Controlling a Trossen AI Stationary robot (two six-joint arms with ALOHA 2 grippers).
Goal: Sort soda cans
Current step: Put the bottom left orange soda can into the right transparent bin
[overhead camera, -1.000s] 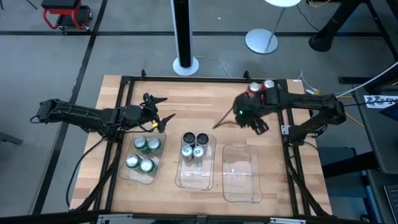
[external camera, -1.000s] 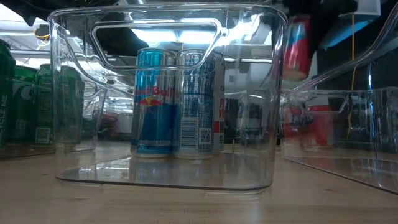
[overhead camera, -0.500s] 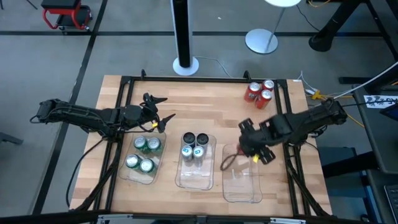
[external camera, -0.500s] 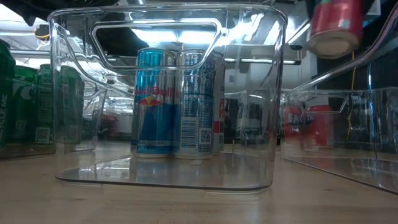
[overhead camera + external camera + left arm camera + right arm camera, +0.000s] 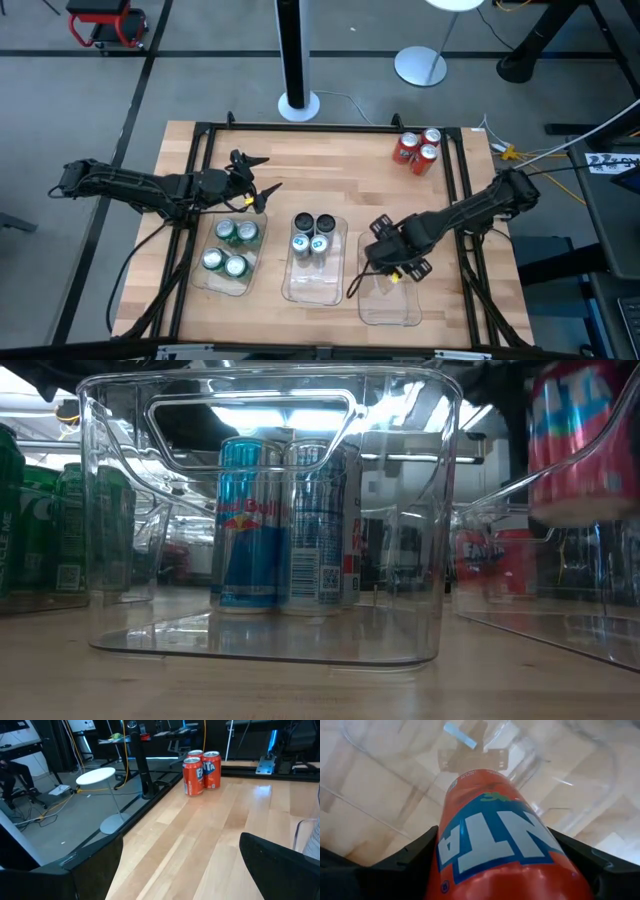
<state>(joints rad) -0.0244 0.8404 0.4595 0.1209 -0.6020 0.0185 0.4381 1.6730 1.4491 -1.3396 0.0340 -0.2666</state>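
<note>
Three clear trays (image 5: 388,300) sit on the wooden table (image 5: 330,165); right gripper (image 5: 392,262) clamps a red can (image 5: 495,840), left gripper (image 5: 252,178) spread wide, grey floor (image 5: 200,70) beyond.

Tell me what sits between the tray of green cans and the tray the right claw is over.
In the high view, the middle clear tray holding four silver-grey cans sits between the green cans' tray and the right-hand tray.
</note>
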